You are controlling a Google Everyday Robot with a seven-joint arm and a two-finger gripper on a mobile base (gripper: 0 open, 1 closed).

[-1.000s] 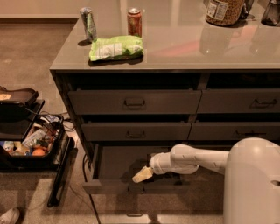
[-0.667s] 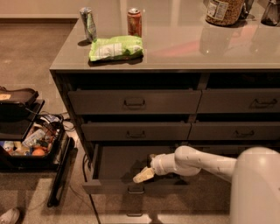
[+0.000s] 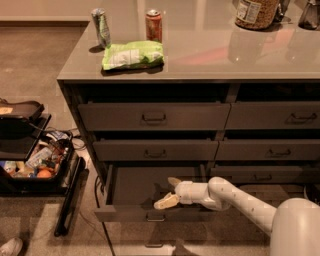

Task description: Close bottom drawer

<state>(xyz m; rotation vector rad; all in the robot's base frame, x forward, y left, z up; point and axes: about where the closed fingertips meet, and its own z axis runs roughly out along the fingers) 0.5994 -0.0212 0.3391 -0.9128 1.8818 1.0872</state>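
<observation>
Still open: bottom drawer pulled well out under the worktop

End effector sits inside the drawer, just behind its front and above the pull handle. Fingers are spread, holding nothing. Over the last second it has barely shifted, and the arm has stretched longer. The drawer hasn't budged. Judgement: closing push not begun.

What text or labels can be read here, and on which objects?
No text is legible.
Printed white label on the clear jar: blurred, unreadable.
Markings on the red metal can, silver-green metal can and green plastic snack bag: blurred, unreadable.
The pale claw, open inside the pulled-out dark grey-brown bottom drawer: no markings seen.
</observation>
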